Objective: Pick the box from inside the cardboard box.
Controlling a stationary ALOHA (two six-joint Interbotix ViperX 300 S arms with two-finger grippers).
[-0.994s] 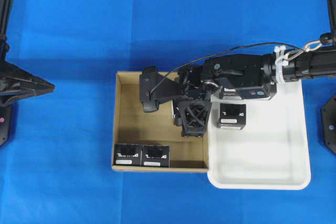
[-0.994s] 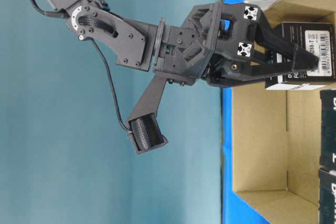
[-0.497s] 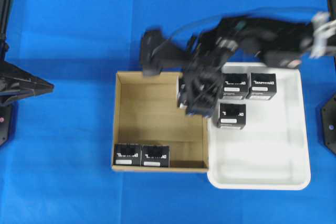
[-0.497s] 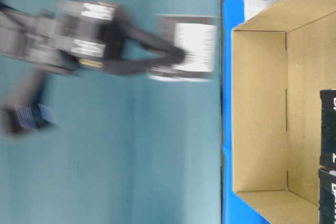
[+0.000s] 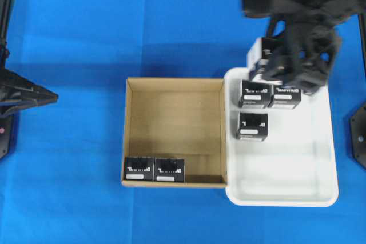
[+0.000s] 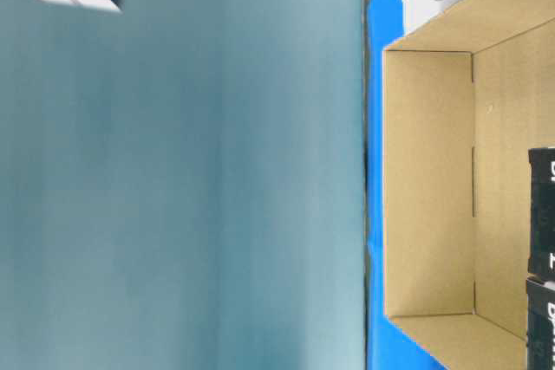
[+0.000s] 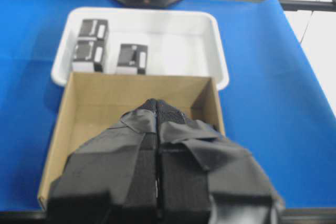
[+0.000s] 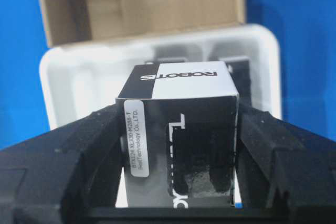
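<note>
Cardboard box [image 5: 174,132] sits on the blue cloth with two black boxes [image 5: 154,170] left at its front wall. Beside it, the white tray [image 5: 320,170] has three more. The right gripper [image 8: 178,150] clamps the box [image 8: 178,140] high above the tray's far edge, so carrying is in hand; next comes lowering into free tray space. The left gripper [image 7: 157,145] rests with fingers pressed together.

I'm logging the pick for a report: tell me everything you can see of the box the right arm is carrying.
The box is a small carton, mostly black with white lettering, a half-white top face and a narrow white label down one side. It looks like printed cardboard, closed and undamaged. The right end effector clamps it, one finger on each side. It hangs in the air above the far end of the white tray, touching nothing else.
</note>
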